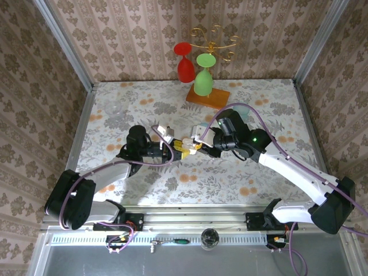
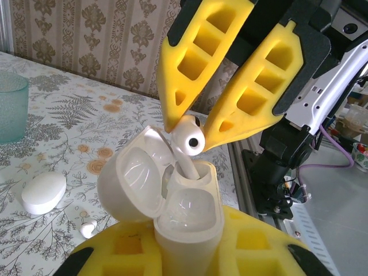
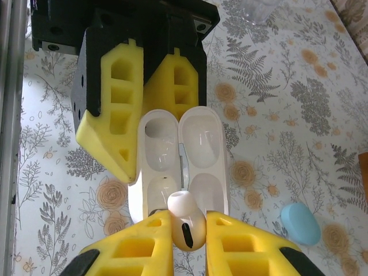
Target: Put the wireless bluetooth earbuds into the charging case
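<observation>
In the left wrist view, my left gripper (image 2: 190,256) is shut on the white charging case (image 2: 192,215), which stands upright with its lid swung open to the left. My right gripper (image 2: 188,131) comes down from above, shut on a white earbud (image 2: 190,140) whose stem dips into the case's far slot; the near slot is empty. From the right wrist, that earbud (image 3: 185,227) sits between my right gripper's pads (image 3: 144,241) over the open case (image 3: 198,144). From above, the two grippers (image 1: 174,148) (image 1: 197,146) meet at mid-table.
A closed white case (image 2: 43,192) and a loose white earbud (image 2: 88,229) lie on the table beside a teal cup (image 2: 11,106). A blue case (image 3: 300,223) lies to the right. Red and green glasses on a wooden stand (image 1: 201,77) are at the back.
</observation>
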Robot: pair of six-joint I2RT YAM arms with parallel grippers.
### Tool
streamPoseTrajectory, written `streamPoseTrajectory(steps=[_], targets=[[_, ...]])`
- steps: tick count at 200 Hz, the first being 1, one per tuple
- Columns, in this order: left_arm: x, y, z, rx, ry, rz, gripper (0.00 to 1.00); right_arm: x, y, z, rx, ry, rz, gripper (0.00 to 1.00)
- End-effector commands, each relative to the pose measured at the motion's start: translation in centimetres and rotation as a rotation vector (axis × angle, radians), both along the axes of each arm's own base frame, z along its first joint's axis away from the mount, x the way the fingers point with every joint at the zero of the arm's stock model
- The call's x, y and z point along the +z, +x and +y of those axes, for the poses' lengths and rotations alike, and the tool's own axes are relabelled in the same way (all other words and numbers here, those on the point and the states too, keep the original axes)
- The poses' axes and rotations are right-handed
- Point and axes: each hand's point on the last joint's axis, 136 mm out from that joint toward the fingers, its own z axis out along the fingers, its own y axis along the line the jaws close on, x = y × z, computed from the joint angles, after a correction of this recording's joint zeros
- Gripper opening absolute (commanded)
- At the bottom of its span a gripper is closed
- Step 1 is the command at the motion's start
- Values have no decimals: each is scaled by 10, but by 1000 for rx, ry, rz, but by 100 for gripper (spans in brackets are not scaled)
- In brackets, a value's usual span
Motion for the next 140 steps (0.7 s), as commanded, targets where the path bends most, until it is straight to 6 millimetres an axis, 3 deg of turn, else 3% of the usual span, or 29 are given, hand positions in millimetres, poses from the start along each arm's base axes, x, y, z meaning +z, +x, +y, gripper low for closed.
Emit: streamPoseTrajectory(steps=[1,75,121,140], targets=[[23,0,-3,-25,-51,-64,0,-2,-6,-2,26,-43,4,19],[22,7,-4,11,-44,-44,0,1,-23,3,65,-4,69,34],[20,7,-5,8,-39,-55,0,28,-13,-7,-66,158,54,57],[18,8,-5,7,-37,-56,0,36,-7,-12,-125,221,72,60]])
